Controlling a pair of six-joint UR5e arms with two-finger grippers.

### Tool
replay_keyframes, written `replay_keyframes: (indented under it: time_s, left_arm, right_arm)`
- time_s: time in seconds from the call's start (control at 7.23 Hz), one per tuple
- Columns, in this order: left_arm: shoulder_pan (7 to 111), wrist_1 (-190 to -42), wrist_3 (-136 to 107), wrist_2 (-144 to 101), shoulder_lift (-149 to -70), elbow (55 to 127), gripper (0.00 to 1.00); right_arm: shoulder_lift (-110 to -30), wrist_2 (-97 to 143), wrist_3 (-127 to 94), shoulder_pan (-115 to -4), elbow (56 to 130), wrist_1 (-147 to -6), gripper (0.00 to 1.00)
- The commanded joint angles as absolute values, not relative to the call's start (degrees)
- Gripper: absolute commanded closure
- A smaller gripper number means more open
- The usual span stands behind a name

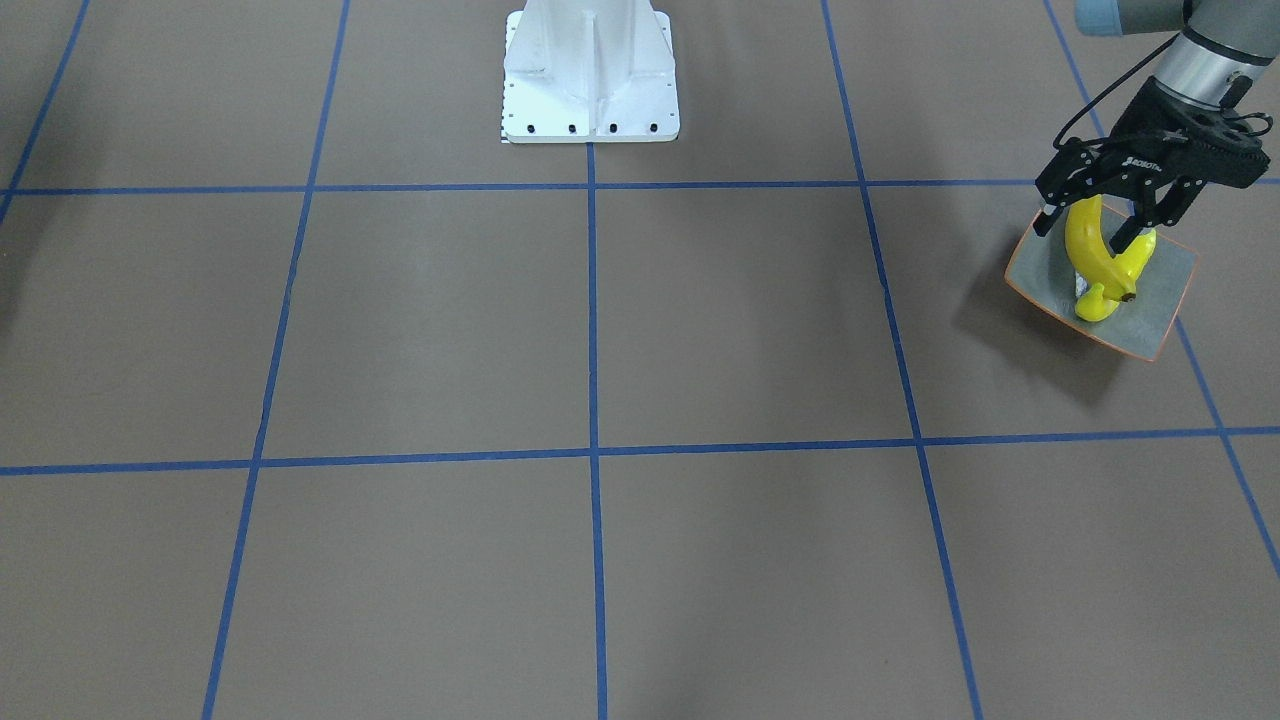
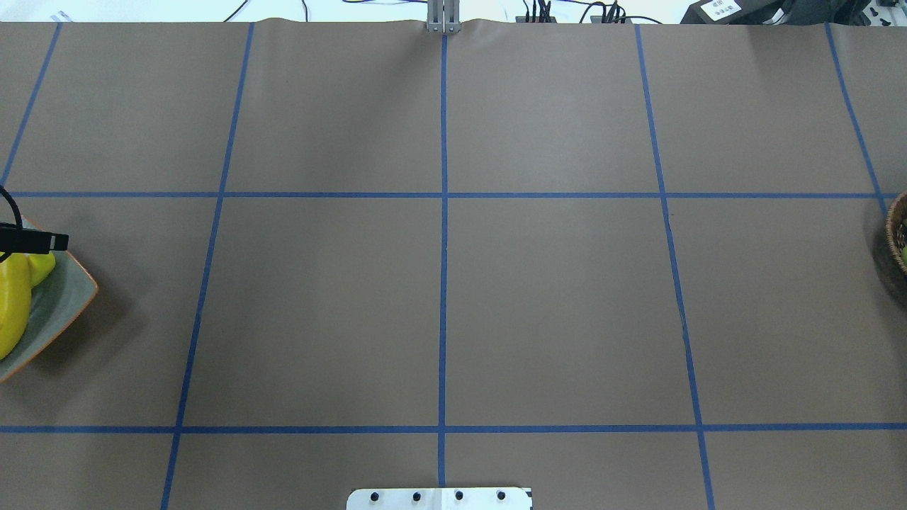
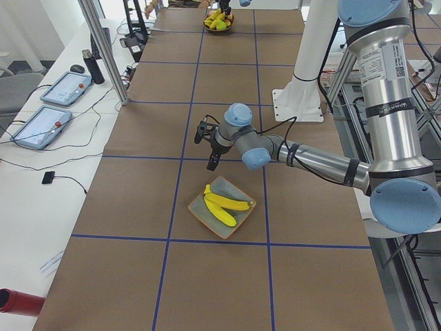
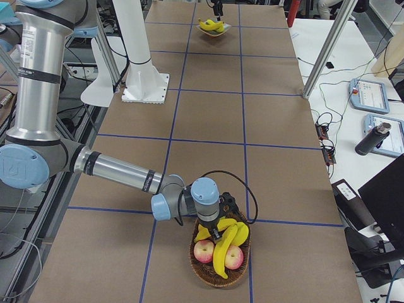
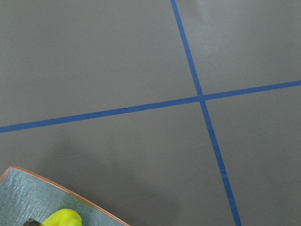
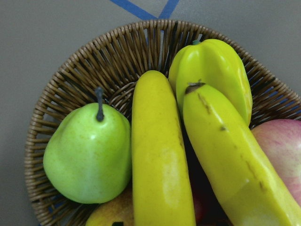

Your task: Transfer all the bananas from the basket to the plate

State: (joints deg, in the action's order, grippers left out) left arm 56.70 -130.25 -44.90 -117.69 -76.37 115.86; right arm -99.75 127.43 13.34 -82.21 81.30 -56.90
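Green pear (image 6: 87,153), two apples (image 4: 204,251), tablets (image 3: 43,127), dark bottle (image 3: 94,67).

Overhead: left claw (image 1: 1087,235) almost wholly lost past the left edge, only a black stub showing. Plate (image 2: 74,294) beneath it sliced by the same edge, plate bananas (image 2: 14,304) too. Basket (image 2: 897,234) under the right claw (image 4: 219,228) cut to a sliver at the right edge. From the side, right claw's fingertips buried among the basket bananas (image 4: 222,252); spread or closed, impossible to tell. From its wrist, those bananas and an apple (image 6: 282,155) cropped. From the left wrist, merely a plate corner and two clipped banana ends.
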Motion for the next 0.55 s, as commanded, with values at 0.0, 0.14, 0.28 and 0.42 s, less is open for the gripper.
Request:
replay_keyframes:
  time_s: [0.0, 0.14, 0.28, 0.42]
  left_arm:
    - [56.7, -130.3, -44.9, -117.7, -76.4, 115.8, 0.0]
    - [56.7, -130.3, -44.9, -117.7, -76.4, 115.8, 0.0]
    - [56.7, -130.3, -44.9, -117.7, -76.4, 115.8, 0.0]
    - [56.7, -130.3, -44.9, -117.7, -76.4, 115.8, 0.0]
  right_arm:
    - [-98.9, 127.7, 12.5, -82.0, 81.6, -56.4, 1.0]
    - [-99.0, 127.7, 13.0, -82.0, 81.8, -56.4, 1.0]
    - [-99.1, 127.8, 13.2, -82.2, 82.6, -56.4, 1.0]
    - [-99.7, 127.9, 13.3, -82.4, 84.5, -56.5, 1.0]
